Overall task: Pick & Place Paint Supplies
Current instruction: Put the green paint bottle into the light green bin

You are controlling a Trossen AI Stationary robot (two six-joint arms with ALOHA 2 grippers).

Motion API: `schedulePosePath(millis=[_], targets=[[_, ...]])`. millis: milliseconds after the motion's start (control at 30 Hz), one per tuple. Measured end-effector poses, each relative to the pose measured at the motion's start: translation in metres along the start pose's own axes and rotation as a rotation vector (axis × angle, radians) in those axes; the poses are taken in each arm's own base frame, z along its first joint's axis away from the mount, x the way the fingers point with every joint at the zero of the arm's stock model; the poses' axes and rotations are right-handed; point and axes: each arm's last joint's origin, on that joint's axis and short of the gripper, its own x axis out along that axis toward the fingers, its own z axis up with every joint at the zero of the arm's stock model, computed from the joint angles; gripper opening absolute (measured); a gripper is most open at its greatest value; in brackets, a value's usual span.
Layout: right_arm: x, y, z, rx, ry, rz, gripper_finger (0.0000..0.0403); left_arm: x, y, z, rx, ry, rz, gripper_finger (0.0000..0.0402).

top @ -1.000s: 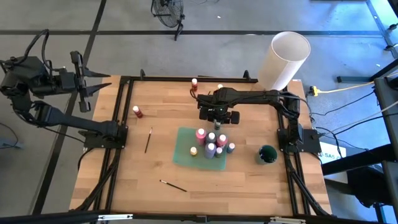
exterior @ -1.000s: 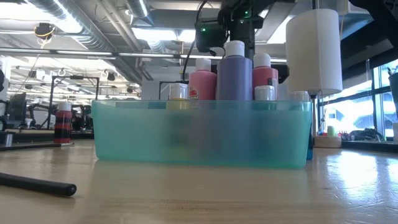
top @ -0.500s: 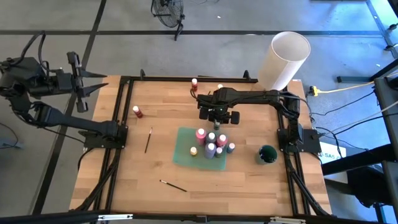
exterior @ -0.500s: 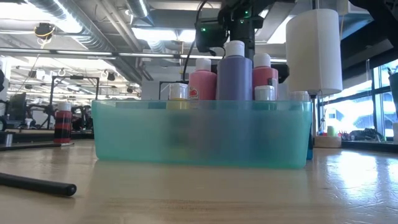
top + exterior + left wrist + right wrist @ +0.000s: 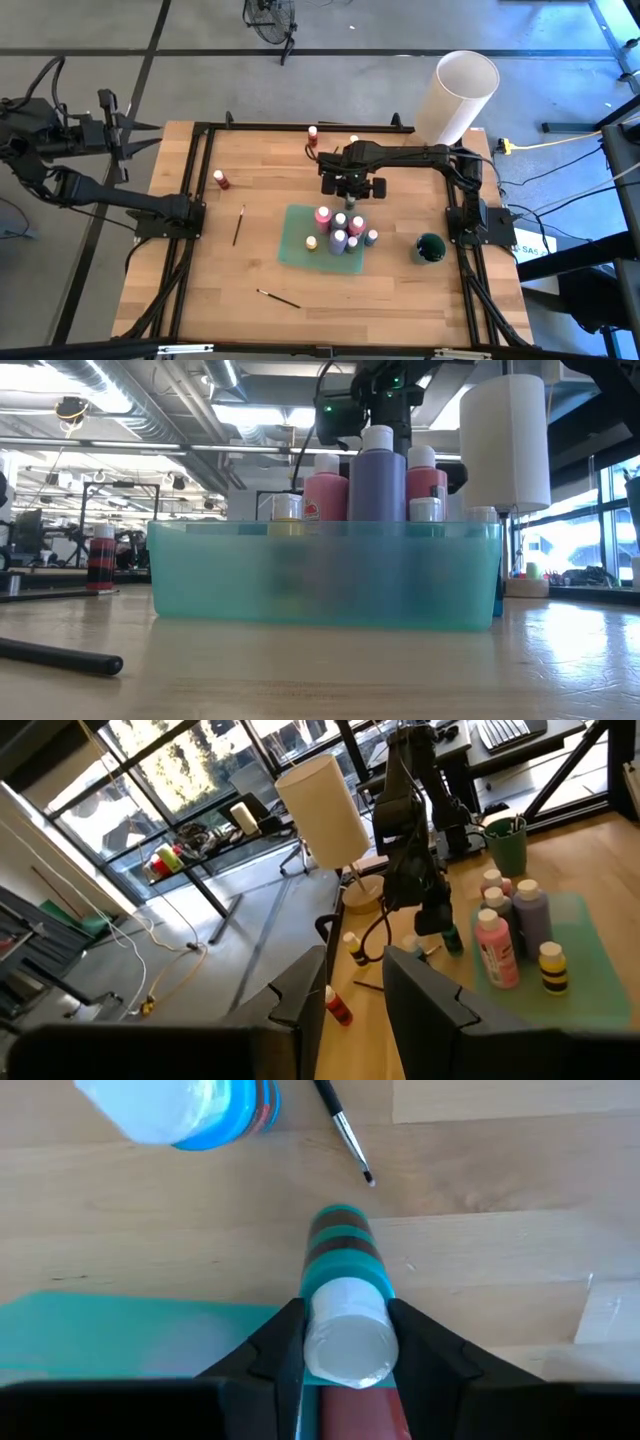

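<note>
The teal paint bottle (image 5: 343, 1295) should handle as light, rigid, smooth plastic — likely slippery, so best taken around the body just below the white cap, where the right gripper (image 5: 345, 1342) clamps it now. It stands at the green tray's (image 5: 296, 250) twelve-o'clock edge. The left gripper (image 5: 122, 143) waits off-table at nine o'clock, slightly parted, empty.

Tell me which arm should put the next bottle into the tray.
The right: its gripper already clamps a teal bottle beside the green tray. The left gripper hangs off the table's far-left corner.
</note>
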Motion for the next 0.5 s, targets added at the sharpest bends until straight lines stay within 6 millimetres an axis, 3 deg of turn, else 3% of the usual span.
schedulePosePath(millis=[267,500], targets=[[-0.004,-0.004,-0.002,-0.029,-0.008,-0.022,0.0121,-0.006,0.0,-0.005,-0.04,0.005,-0.002,0.0098],[-0.021,-0.012,-0.004,-0.036,-0.025,-0.01,0.0121,-0.006,-0.001,-0.005,-0.04,0.005,-0.012,0.0098]])
